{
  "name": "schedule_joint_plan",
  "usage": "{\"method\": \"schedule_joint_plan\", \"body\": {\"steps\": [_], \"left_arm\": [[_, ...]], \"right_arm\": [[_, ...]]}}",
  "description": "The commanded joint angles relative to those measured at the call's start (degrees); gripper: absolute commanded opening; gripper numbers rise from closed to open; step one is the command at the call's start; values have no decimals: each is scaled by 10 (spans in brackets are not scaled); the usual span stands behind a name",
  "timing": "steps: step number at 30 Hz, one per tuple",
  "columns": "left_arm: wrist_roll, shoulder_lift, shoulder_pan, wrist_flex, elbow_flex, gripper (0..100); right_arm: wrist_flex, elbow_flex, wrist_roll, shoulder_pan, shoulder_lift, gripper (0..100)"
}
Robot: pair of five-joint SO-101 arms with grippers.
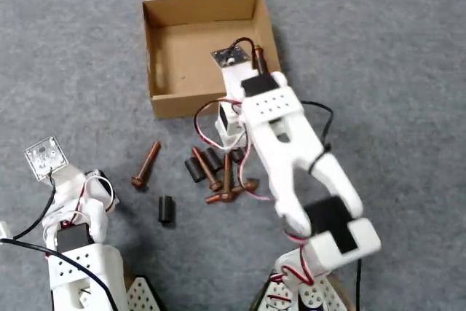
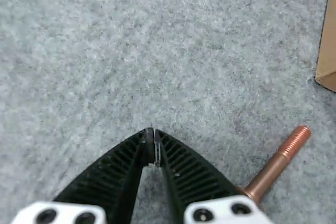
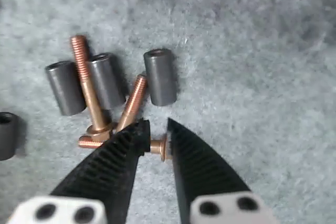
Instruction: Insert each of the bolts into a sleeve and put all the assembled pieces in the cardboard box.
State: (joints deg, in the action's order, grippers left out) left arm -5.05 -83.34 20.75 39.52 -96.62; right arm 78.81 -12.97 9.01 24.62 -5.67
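The left arm [image 1: 80,267] and right arm [image 1: 280,107] are white plastic shells with black motor blocks, trailed by red, white and black cables. Jaws: black, ribbed wedges on white, screw-holed mounts.

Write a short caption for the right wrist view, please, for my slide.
Right tool above a bolt, beside dark sleeves and other bolts on grey carpet.

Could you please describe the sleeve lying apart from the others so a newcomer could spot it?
From the cardboard box, find the pile of bolts and sleeves just outside it. The sleeve lies between that pile and a lone bolt, farthest from the box: the only sleeve touching nothing.
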Motion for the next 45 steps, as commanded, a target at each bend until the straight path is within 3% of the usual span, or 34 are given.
{"method": "schedule_joint_plan", "body": {"steps": [1, 14, 21, 36, 38, 42, 45], "left_arm": [[1, -6, 0, 2, -7, 19], [1, -6, 0, 2, -7, 19], [1, -6, 0, 2, -7, 19], [1, -6, 0, 2, -7, 19], [1, -6, 0, 2, -7, 19], [1, -6, 0, 2, -7, 19], [1, -6, 0, 2, -7, 19]], "right_arm": [[-7, 38, -7, 1, -34, 51], [-7, 101, -7, 7, -145, 57], [-10, 103, -7, 8, -150, 177], [-25, 140, -15, 18, -240, 177], [-24, 153, -15, 18, -255, 153], [-23, 167, -15, 18, -277, 0], [-1, 178, -15, 18, -284, 9]]}}
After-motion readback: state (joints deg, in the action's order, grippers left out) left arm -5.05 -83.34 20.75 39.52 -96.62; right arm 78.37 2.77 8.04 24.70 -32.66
